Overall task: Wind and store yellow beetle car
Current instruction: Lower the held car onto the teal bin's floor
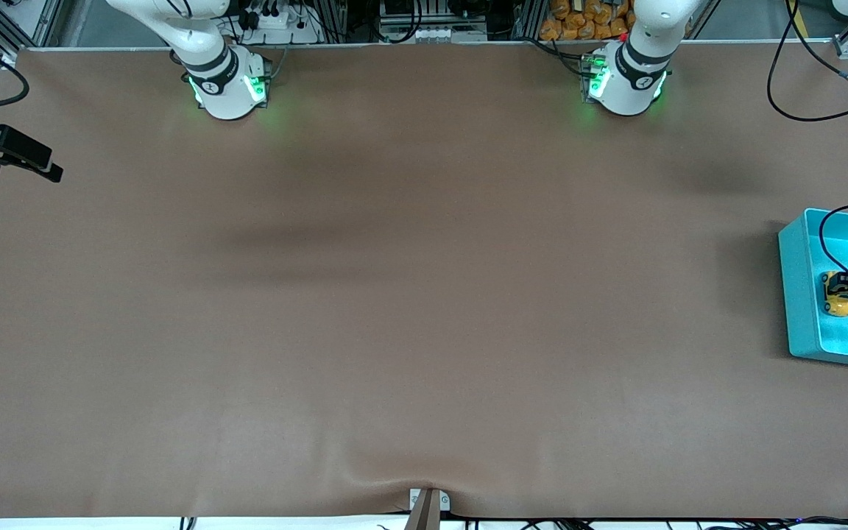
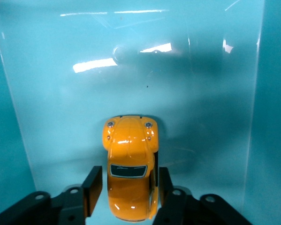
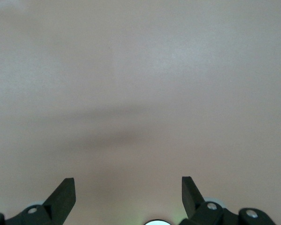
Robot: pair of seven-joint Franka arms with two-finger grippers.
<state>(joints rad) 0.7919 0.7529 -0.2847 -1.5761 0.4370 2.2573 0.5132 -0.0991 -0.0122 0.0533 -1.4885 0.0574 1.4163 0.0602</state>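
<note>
The teal bin (image 1: pixel 792 294) stands at 3 o'clock on the table (image 1: pixel 424 294), at the edge toward the left arm's end, and part of it is cut by the frame. It is a box of smooth plastic with straight walls, and its glossy floor reflects the lamps in bright streaks. Inside it is the yellow beetle car (image 1: pixel 838 303), about in the middle of the visible floor and well apart from the wall at 9 o'clock of the bin. The car is small, rounded and shiny, yellow-orange, with a dark window and two little round headlights on the nose. The left gripper (image 2: pixel 127 183) is down inside the bin, around the rear half of the car, and the nose points away from it. This claw is opening and letting go of the car. A black cable (image 1: pixel 825 235) makes a loop above the bin. The right gripper (image 3: pixel 128 187) hangs at about 9 o'clock, over the table edge toward the right arm's end; this arm waits, its claw is released, spread wide and holding nothing, with only brown cloth under it. The cloth is matte and brown, and it has a soft wrinkle at 6 o'clock. Farthest from the front camera, the white right arm's base (image 1: pixel 227 92) stands at 11 o'clock and the left arm's base (image 1: pixel 626 88) at 1 o'clock, both with green lights.
</note>
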